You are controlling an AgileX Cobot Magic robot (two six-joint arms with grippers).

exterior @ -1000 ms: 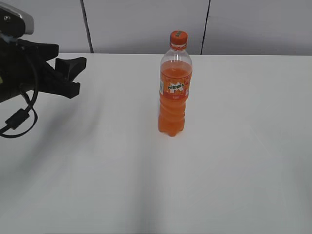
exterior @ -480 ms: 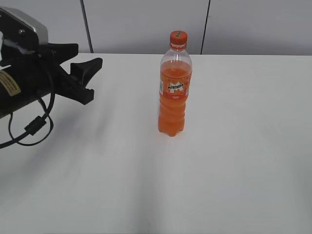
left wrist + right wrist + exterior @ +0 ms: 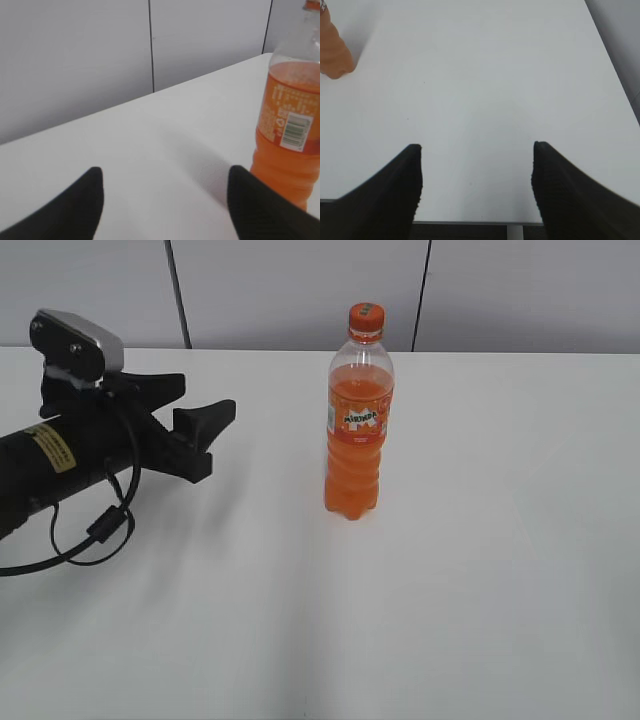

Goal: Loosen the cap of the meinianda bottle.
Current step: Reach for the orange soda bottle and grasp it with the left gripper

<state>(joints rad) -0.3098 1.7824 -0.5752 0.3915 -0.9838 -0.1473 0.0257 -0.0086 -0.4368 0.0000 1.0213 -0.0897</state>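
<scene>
The meinianda bottle (image 3: pixel 359 420) stands upright near the middle of the white table (image 3: pixel 480 570), its orange cap (image 3: pixel 366 318) on top. My left gripper (image 3: pixel 205 408) is open and empty, well left of the bottle at mid-bottle height, fingers pointing toward it. In the left wrist view the bottle (image 3: pixel 292 130) stands at the right edge, just beyond the right fingertip of the open gripper (image 3: pixel 165 175); only a sliver of the cap (image 3: pixel 312 5) shows. My right gripper (image 3: pixel 477 147) is open and empty near the table's front edge; the bottle's base (image 3: pixel 332 50) shows at far left.
A grey panelled wall (image 3: pixel 300 290) runs behind the table's far edge. The table's right edge (image 3: pixel 615 65) shows in the right wrist view. The left arm's cable (image 3: pixel 90 530) hangs in a loop over the table.
My left arm has moved right and a little down toward the bottle, gripper still open. The bottle has not moved.
</scene>
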